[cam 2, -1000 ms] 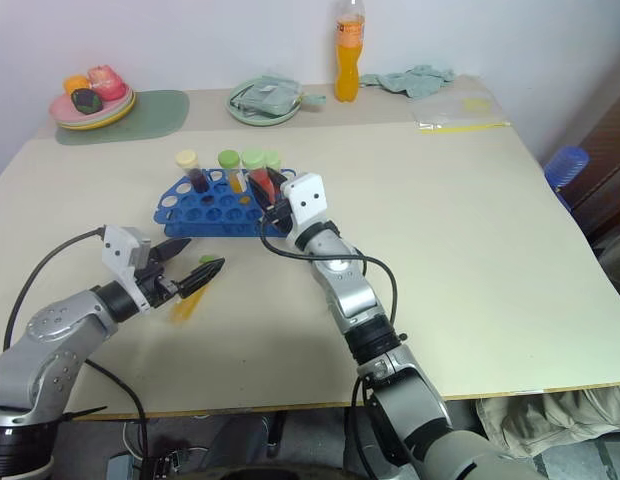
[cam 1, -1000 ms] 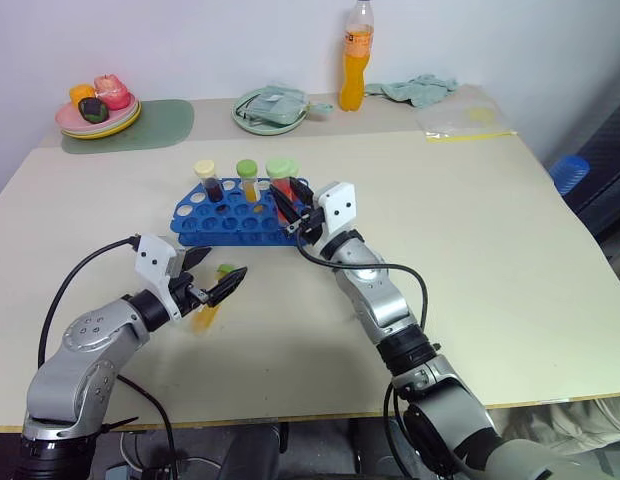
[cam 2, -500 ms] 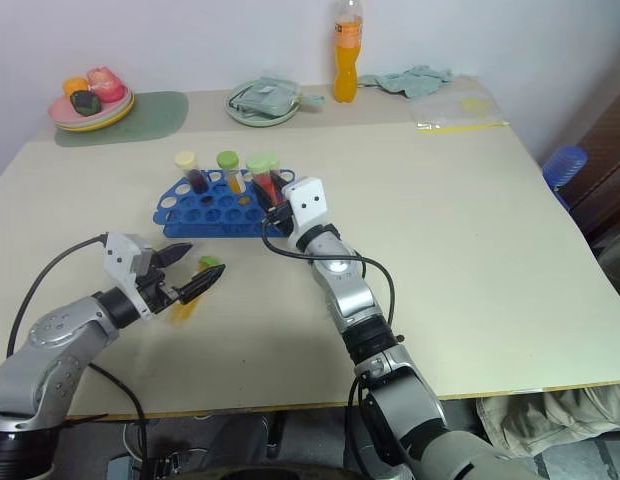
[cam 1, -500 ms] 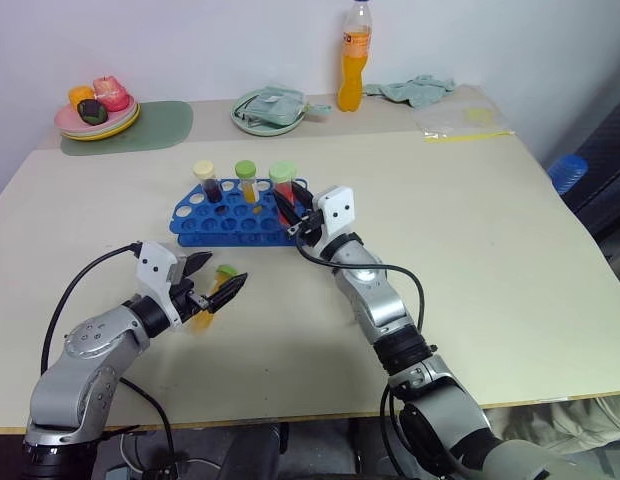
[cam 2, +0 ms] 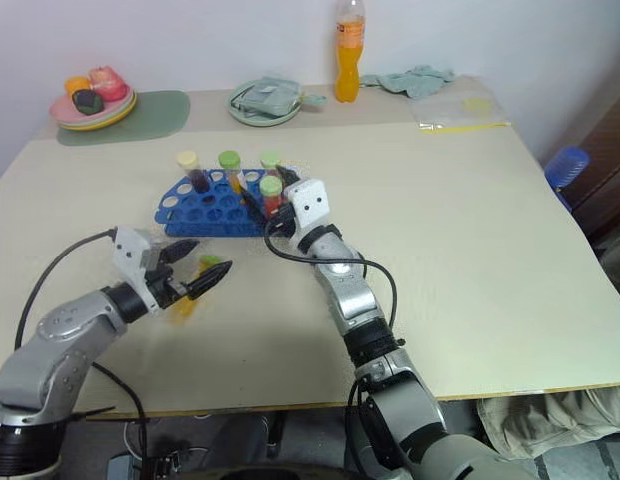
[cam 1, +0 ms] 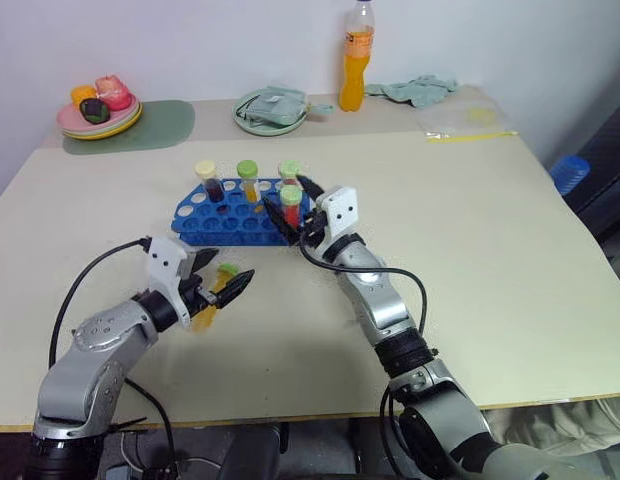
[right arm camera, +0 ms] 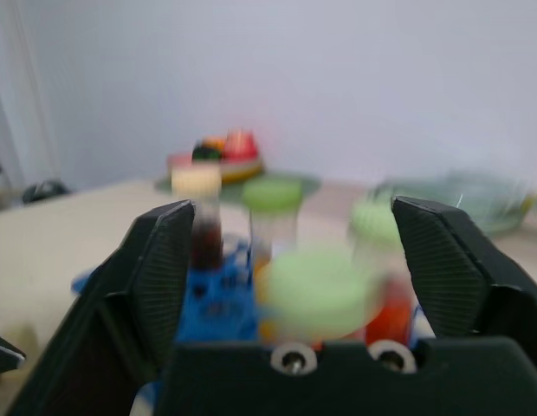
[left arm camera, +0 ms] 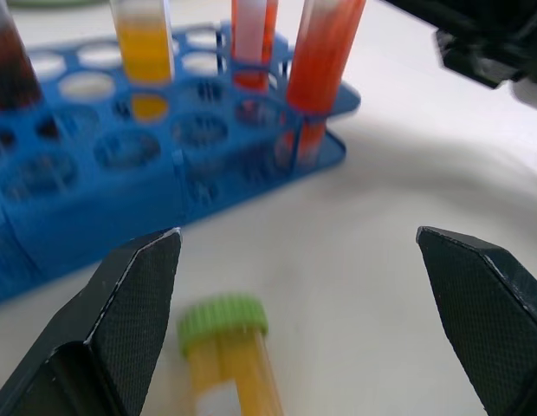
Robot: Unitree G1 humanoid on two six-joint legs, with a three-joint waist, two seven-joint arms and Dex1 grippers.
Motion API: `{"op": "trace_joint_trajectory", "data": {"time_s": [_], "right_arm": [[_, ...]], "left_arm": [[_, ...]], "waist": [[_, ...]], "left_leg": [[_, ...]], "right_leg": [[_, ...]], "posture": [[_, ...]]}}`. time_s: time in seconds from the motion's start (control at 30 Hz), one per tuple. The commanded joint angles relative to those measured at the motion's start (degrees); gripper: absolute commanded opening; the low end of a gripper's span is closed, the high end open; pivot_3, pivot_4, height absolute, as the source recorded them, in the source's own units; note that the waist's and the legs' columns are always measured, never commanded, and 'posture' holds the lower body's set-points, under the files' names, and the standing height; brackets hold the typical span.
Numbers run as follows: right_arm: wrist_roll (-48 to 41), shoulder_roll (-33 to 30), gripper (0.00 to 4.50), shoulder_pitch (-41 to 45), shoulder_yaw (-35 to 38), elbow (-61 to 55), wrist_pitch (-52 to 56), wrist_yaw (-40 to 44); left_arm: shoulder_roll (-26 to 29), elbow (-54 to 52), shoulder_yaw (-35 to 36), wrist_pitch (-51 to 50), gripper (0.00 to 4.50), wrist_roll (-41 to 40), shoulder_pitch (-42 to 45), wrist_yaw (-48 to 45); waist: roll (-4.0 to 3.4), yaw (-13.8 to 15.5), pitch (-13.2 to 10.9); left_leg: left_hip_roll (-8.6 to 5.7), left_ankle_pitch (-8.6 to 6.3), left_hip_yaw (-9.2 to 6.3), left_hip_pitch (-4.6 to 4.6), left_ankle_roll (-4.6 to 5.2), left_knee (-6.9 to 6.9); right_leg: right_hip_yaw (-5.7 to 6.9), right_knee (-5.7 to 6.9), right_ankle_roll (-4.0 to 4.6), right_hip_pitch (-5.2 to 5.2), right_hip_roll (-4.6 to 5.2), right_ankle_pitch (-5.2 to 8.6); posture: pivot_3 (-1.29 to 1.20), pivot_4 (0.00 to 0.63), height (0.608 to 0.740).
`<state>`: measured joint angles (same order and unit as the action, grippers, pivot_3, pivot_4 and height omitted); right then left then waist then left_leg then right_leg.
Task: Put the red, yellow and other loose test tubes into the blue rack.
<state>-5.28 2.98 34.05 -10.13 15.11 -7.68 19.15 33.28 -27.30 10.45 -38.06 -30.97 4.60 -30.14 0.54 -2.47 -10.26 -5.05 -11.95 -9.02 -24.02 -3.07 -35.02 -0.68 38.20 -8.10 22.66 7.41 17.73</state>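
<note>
Left gripper (left arm camera: 299, 286) hangs spread wide over the last loose test tube (left arm camera: 227, 351), a yellow-orange one with a green cap lying flat on the table (cam 1: 510, 250) just in front of the blue rack (cam 1: 235, 215). Right gripper (cam 1: 295, 208) stands parted around a red tube (cam 1: 290, 205) seated in the rack. Likely light, rigid and smooth: pinch mid-barrel, below the cap

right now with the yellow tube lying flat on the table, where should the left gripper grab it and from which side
Probably across the clear barrel just below the green cap, coming down from above. The yellow tube lies on its side on the table, in front of the blue rack, so only its upper side is free. The left gripper hovers open over it, one finger to each side of its cap end, already about right for closing across it.
</note>
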Motion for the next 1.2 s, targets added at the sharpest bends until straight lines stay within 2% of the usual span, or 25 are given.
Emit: {"op": "trace_joint_trajectory", "data": {"time_s": [0.03,0.2,0.3,0.37,0.43,0.53,0.77,0.97,1.17,1.2], "right_arm": [[-2.2,-2.7,3.71,-1.3,2.2,-8.5,3.1,1.7],[-4.8,-10.3,3.71,-4.2,4.0,-17.1,8.7,6.6],[-8.0,-15.9,3.71,-6.1,4.1,-21.9,12.9,12.7],[-9.2,-19.3,3.71,-7.4,3.9,-24.5,14.9,16.2],[-10.4,-22.0,3.71,-8.7,3.8,-27.1,16.9,19.0],[-11.7,-24.2,3.71,-10.0,3.3,-29.6,19.1,21.4],[-15.7,-30.4,3.71,-14.6,-0.3,-37.0,26.5,29.6],[-15.5,-30.8,3.71,-15.6,-0.9,-38.0,27.5,29.9],[-14.7,-30.2,3.71,-15.5,-2.0,-37.3,26.8,29.9],[-14.6,-30.1,3.75,-15.4,-2.1,-37.2,26.7,29.9]], "left_arm": [[4.2,-3.9,0.7,-8.2,4.50,0.4,4.8,4.0],[9.5,-6.0,1.1,-29.1,4.50,-2.8,13.1,9.4],[8.0,-3.6,1.7,-46.0,4.50,-3.8,21.5,13.2],[9.6,-0.6,-0.9,-53.5,4.50,-5.9,26.4,14.6],[13.7,1.8,-5.7,-54.4,4.50,-10.4,28.9,15.4],[16.5,6.0,-9.6,-54.4,4.50,-17.8,31.6,19.2],[17.3,13.0,-16.7,-54.4,4.50,-36.4,35.0,36.4],[18.3,15.6,-18.9,-54.4,4.50,-47.2,35.3,48.4],[18.1,17.8,-19.8,-54.4,4.50,-54.5,35.5,57.9],[18.2,18.1,-19.8,-54.4,3.97,-55.5,35.5,58.9]], "waist": [[0.00,-0.1,0.0],[0.00,-0.1,0.0],[0.00,-0.1,0.0],[0.04,-0.1,0.0],[0.04,-0.2,0.0],[0.04,-0.2,0.0],[0.11,0.1,0.0],[0.11,0.1,0.0],[0.12,0.2,0.0],[0.13,0.2,0.0]], "left_leg": [[0.00,0.00,0.02,0.01,0.01,0.01],[-0.01,-0.02,0.07,0.02,0.04,0.00],[0.03,-0.02,0.13,0.04,0.04,0.02],[0.03,-0.02,0.11,0.03,0.05,0.00],[0.03,-0.03,0.13,0.04,0.05,-0.04],[0.04,-0.04,0.17,0.10,0.07,0.01],[0.05,-0.05,0.16,0.09,0.07,-0.07],[0.05,-0.04,0.17,0.08,0.07,-0.06],[0.04,-0.04,0.20,0.08,0.07,-0.09],[0.04,-0.04,0.20,0.08,0.06,-0.09]], "right_leg": [[-0.01,0.02,0.00,0.00,-0.01,0.00],[-0.05,0.02,-0.01,0.00,-0.03,0.00],[-0.09,0.06,-0.01,0.03,-0.11,0.00],[-0.07,0.06,-0.01,0.00,-0.13,0.00],[-0.09,0.06,-0.02,-0.01,-0.14,0.00],[-0.19,0.05,-0.02,0.00,-0.14,0.01],[-0.21,0.03,-0.03,-0.03,-0.06,0.00],[-0.23,0.04,-0.02,0.00,-0.07,0.00],[-0.26,0.04,-0.02,-0.01,-0.06,0.00],[-0.26,0.04,-0.02,-0.01,-0.06,0.00]], "posture": [[0.00,0.150,0.740],[0.00,0.150,0.740],[0.00,0.150,0.740],[0.00,0.150,0.740],[0.00,0.150,0.740],[0.00,0.150,0.740],[0.00,0.150,0.740],[0.00,0.150,0.740],[0.00,0.150,0.740],[0.00,0.150,0.740]]}}
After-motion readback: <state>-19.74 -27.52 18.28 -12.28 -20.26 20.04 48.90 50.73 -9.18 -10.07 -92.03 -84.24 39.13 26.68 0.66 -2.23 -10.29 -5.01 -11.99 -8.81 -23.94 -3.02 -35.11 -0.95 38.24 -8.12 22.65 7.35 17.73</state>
